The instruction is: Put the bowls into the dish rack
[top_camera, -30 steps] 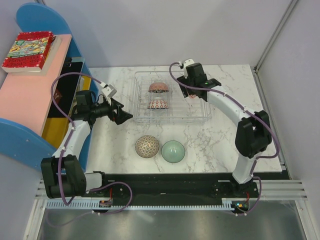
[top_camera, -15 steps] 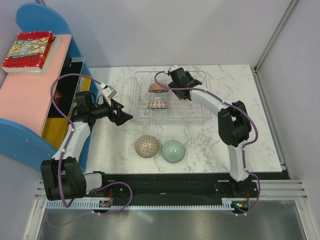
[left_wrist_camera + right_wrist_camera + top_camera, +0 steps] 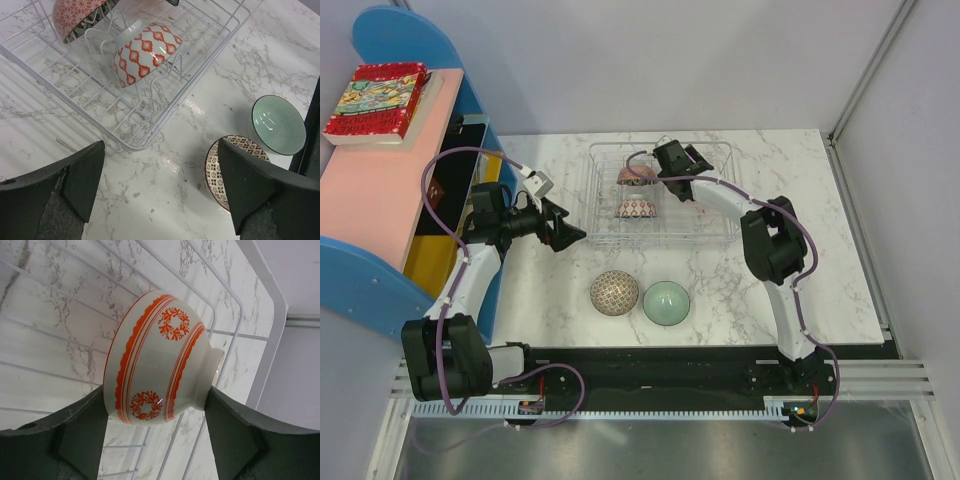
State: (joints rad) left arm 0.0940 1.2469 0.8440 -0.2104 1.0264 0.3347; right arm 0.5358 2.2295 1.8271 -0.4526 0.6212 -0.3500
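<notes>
The clear dish rack (image 3: 720, 238) stands at the back middle of the marble table. In it an orange-red floral bowl (image 3: 636, 175) and a red-and-white lattice bowl (image 3: 636, 209) stand on edge. My right gripper (image 3: 677, 166) is over the rack beside them. It is shut on a white bowl with orange bands and wreaths (image 3: 160, 360), held on its side between rim and foot just above the rack wires (image 3: 260, 315). My left gripper (image 3: 565, 232) is open and empty, left of the rack. The beige lattice bowl (image 3: 615, 293) and the mint-green bowl (image 3: 666, 302) sit on the table in front.
A blue and pink shelf (image 3: 380, 190) with books (image 3: 377, 100) stands along the left edge. In the left wrist view, the rack corner (image 3: 135, 145), the beige bowl (image 3: 216, 172) and the mint bowl (image 3: 278, 125) lie ahead of the open fingers (image 3: 80, 175).
My right arm has come down over the rack with its bowl, beside the two racked bowls. The left arm has barely moved.
</notes>
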